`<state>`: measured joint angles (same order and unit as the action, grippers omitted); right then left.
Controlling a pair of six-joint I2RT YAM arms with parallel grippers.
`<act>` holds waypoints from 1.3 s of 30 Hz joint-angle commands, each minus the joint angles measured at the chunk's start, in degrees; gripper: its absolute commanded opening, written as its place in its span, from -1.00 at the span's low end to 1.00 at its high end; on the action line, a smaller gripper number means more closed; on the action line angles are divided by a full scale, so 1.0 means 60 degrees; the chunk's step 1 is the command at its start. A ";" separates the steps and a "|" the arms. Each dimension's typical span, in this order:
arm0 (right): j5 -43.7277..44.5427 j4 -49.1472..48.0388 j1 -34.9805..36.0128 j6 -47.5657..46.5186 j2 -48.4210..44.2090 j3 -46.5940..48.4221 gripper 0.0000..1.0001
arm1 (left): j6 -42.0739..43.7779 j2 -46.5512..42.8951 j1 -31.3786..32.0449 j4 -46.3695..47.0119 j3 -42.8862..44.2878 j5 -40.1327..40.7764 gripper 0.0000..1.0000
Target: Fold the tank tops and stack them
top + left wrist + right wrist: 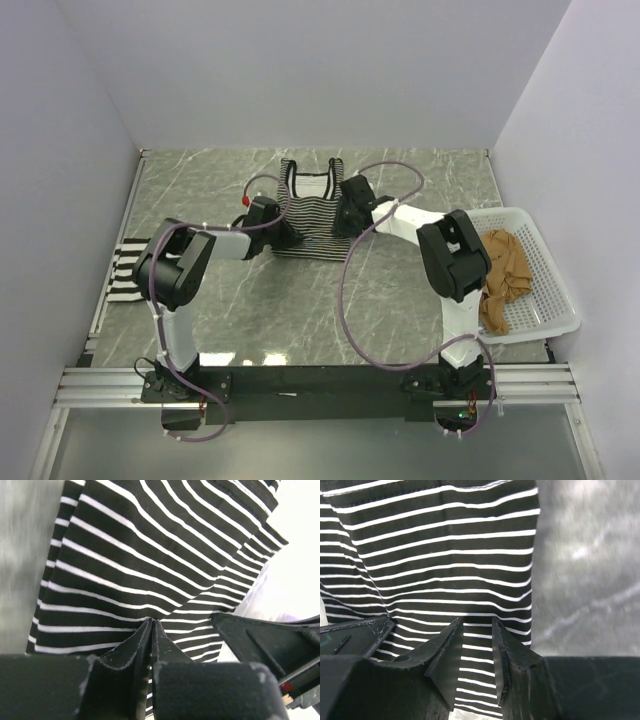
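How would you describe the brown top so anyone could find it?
At the right edge of the marble table sits a white mesh basket. The brown top lies crumpled inside it. It is plain tan, while the centre top and the left-edge top are striped.

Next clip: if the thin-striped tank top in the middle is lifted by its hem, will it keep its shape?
Likely not: the thin-striped tank top lies flat, and its stripes bend toward the left gripper pinching it, so it should drape. Probably light: thin cloth. It may slide on the smooth table.
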<state>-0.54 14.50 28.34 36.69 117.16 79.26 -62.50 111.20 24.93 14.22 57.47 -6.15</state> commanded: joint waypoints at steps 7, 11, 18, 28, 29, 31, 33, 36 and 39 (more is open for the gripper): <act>0.0221 -0.0321 0.0126 -0.0299 -0.1960 -0.2895 -0.27 | -0.0964 -0.1525 0.1307 0.0471 -0.2660 0.0600 -0.80; 0.0119 -0.0673 0.0330 0.0051 -0.2885 -0.4358 -0.27 | -0.1316 -0.2300 0.1806 0.0662 -0.3761 0.0849 -0.78; 0.0454 -0.1171 0.2159 0.1150 -0.4628 -0.6207 -0.27 | -0.1244 -0.4845 0.1983 0.0005 -0.5183 0.0996 -0.67; 0.1144 -0.1304 0.2938 0.1782 -0.5787 -0.6299 -0.25 | 0.0089 -0.6464 0.1998 -0.0451 -0.4175 0.0206 -0.51; 0.1173 -0.1260 0.2924 0.1723 -0.5744 -0.6137 -0.24 | 0.0148 -0.6318 0.1998 -0.0320 -0.4058 0.0060 -0.51; 0.1246 -0.1128 0.2807 0.1620 -0.5452 -0.5684 -0.24 | 0.0279 -0.5674 0.1998 0.0266 -0.3677 -0.0524 -0.53; 0.1116 -0.1113 0.2675 0.1605 -0.5072 -0.5463 -0.25 | 0.0426 -0.4898 0.1998 0.0587 -0.3195 -0.0863 -0.56; 0.1056 -0.1157 0.2309 0.1576 -0.4705 -0.5242 -0.25 | 0.0397 -0.3933 0.1940 0.0998 -0.2828 -0.1098 -0.56; 0.1071 -0.1289 0.1899 0.1518 -0.4440 -0.5256 -0.26 | 0.0485 -0.3008 0.1852 0.1248 -0.2300 -0.1099 -0.56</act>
<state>4.12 6.94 41.71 46.54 88.99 46.65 -61.63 89.41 36.64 17.45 40.01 -10.41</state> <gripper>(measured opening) 0.373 0.220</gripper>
